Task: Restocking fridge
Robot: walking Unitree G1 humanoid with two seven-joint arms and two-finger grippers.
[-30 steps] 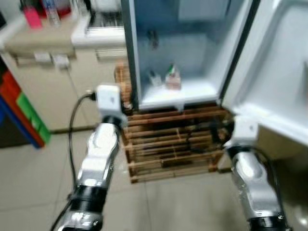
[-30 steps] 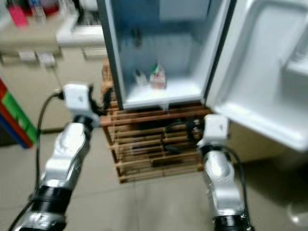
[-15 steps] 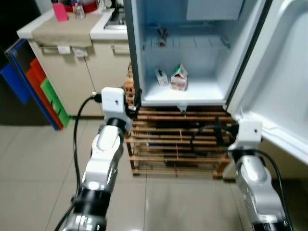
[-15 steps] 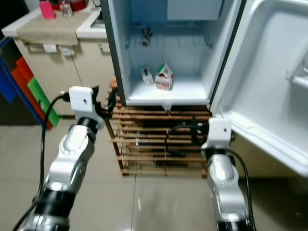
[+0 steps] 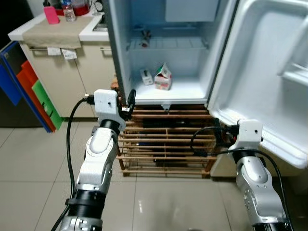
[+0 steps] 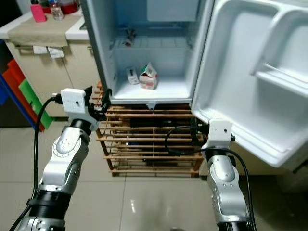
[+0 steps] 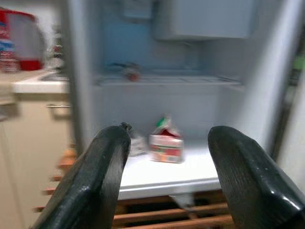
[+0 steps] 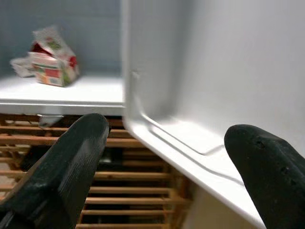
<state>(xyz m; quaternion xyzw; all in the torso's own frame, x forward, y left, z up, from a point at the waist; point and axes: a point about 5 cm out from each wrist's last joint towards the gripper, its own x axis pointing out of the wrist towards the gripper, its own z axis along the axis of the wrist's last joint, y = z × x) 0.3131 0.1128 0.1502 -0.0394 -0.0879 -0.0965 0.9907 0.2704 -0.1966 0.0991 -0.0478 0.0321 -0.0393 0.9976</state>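
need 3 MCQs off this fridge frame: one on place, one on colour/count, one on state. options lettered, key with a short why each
1. Where does the milk carton stand?
A. on the fridge's bottom shelf
B. on the wooden rack
C. on the counter

2. What colour is the container on the counter at far left?
A. green
B. pink
C. white

3. What state is the fridge door in?
A. shut
B. open, swung to the robot's right
C. taken off

Key:
1 A: the carton sits on the white floor shelf of the fridge, above the wooden rack.
2 B: the pink container stands by a red-capped bottle.
3 B: the door's inner bins face the camera, with the left gripper and the right gripper both open and holding nothing.
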